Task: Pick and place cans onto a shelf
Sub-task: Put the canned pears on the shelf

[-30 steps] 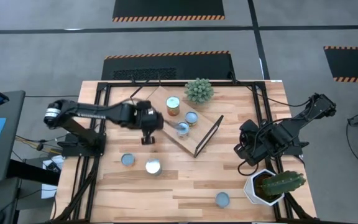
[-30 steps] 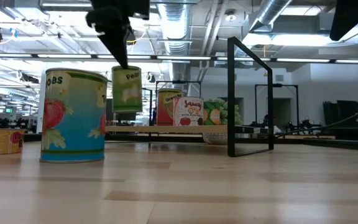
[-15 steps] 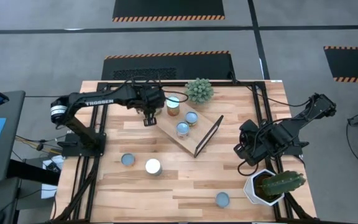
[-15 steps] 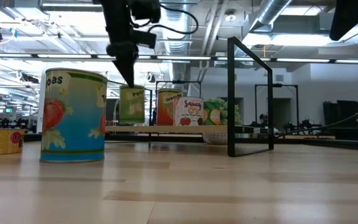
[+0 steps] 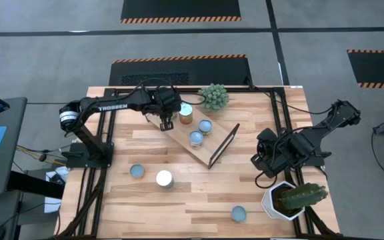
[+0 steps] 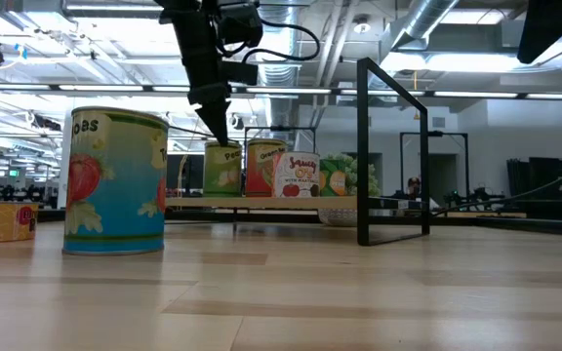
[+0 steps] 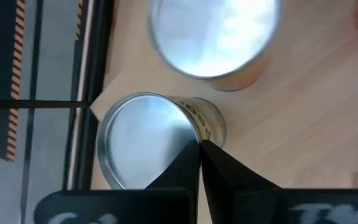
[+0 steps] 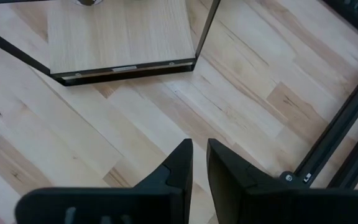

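Note:
My left gripper is shut on a can with a silvery top and a yellow-green label, at the far left corner of the wooden shelf. The can stands beside an orange-labelled can. Two more cans stand on the shelf board. Three cans stand on the table. My right gripper is part open and empty over bare table right of the shelf. My left gripper pinches the can's top rim between its two fingers, on the near side. The fingers come from above, slanting down. The can stands upright, its bottom level with the shelf board like its neighbours.
A green succulent stands at the far edge behind the shelf. A white pot with a cactus stands at the near right. The shelf's black frame end stands upright. In the low view a large tomato-labelled can stands near the camera.
My left gripper has carried the yellow-green can from above the table left of the shelf toward the far edge and down. The can, first hanging clear, now stands at shelf level beside the orange-labelled can. The gripper stays shut on it.

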Controlling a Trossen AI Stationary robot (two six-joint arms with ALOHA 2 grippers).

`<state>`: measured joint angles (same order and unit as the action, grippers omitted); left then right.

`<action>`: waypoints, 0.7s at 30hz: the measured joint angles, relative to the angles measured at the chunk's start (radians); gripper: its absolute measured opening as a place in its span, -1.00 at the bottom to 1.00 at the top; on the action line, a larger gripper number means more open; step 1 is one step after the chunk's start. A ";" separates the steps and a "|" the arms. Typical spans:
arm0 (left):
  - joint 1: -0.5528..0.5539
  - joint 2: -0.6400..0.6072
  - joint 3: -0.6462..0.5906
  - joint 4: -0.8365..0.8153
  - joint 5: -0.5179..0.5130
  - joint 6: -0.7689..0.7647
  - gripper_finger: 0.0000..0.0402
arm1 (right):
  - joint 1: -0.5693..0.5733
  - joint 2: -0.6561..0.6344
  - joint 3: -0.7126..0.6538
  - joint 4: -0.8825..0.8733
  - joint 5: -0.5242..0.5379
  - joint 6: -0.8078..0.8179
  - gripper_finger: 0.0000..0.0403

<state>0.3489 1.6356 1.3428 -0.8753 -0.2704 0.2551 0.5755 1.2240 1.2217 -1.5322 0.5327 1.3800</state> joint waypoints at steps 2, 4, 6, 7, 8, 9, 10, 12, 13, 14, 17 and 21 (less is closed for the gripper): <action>0.011 0.001 0.000 0.003 -0.011 0.010 -1.00 | 0.000 0.000 0.000 0.000 0.000 0.000 -0.65; 0.018 0.001 -0.002 0.002 -0.032 0.012 -1.00 | 0.000 0.000 0.000 0.000 0.000 0.000 -0.65; 0.028 0.002 -0.002 0.002 -0.041 0.013 -1.00 | 0.000 0.000 0.000 0.000 0.000 0.000 -0.65; 0.032 0.002 -0.002 0.002 -0.041 0.013 -1.00 | 0.000 0.000 0.000 0.000 0.000 0.000 -0.65; 0.036 0.002 -0.002 0.002 -0.041 0.013 -1.00 | 0.000 0.000 0.000 0.000 0.000 0.000 -0.65; 0.039 0.002 -0.002 0.002 -0.041 0.013 -1.00 | 0.000 0.000 0.000 0.000 0.000 0.000 -0.65; 0.041 0.002 -0.002 0.002 -0.041 0.013 -1.00 | 0.000 0.000 0.000 0.000 0.000 0.000 -0.65; 0.041 0.002 -0.002 0.006 -0.041 0.013 -1.00 | 0.000 0.000 0.000 0.000 0.000 0.000 -0.65; 0.041 0.002 -0.002 0.010 -0.039 0.013 -1.00 | 0.000 0.000 0.000 0.000 0.000 0.000 -0.65; 0.041 0.002 -0.002 0.016 -0.031 0.013 -1.00 | 0.000 0.000 0.000 0.000 0.000 0.000 -0.65; 0.040 0.003 -0.002 0.042 -0.022 0.013 -1.00 | 0.000 0.000 0.000 0.000 0.000 0.000 -0.65; 0.040 0.003 -0.002 0.066 -0.022 0.014 -0.93 | 0.000 0.000 0.000 0.000 0.000 0.000 -0.65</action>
<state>0.3893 1.6382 1.3403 -0.8094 -0.2924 0.2691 0.5755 1.2240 1.2217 -1.5318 0.5327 1.3800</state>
